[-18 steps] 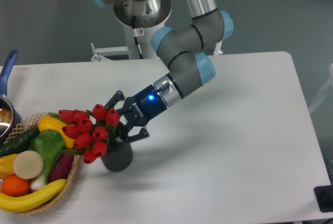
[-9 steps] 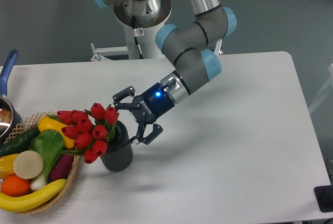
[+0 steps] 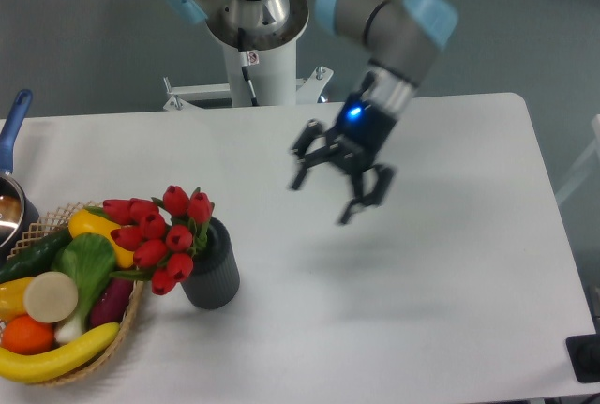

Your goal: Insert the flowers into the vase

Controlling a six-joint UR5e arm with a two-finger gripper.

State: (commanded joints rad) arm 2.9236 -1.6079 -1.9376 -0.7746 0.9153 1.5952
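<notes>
The flowers (image 3: pixel 159 235), a bunch of red tulip buds with green leaves, stand in the vase (image 3: pixel 213 271) and lean to the left over the basket's edge. The vase is a short dark grey cylinder, upright on the white table at the lower left. My gripper (image 3: pixel 333 184) hangs open above the middle of the table, well to the right of the vase and clear of it, with nothing between its fingers.
A wicker basket (image 3: pixel 120 335) with a banana, an orange, a cucumber and other produce sits at the lower left, touching the flowers. A metal pot with a blue handle (image 3: pixel 13 132) is at the left edge. The arm's base (image 3: pixel 253 38) stands behind the table.
My gripper has let go of the flowers and pulled away up and to the right, from beside the vase to above the table's middle. The flowers stay in the vase.
</notes>
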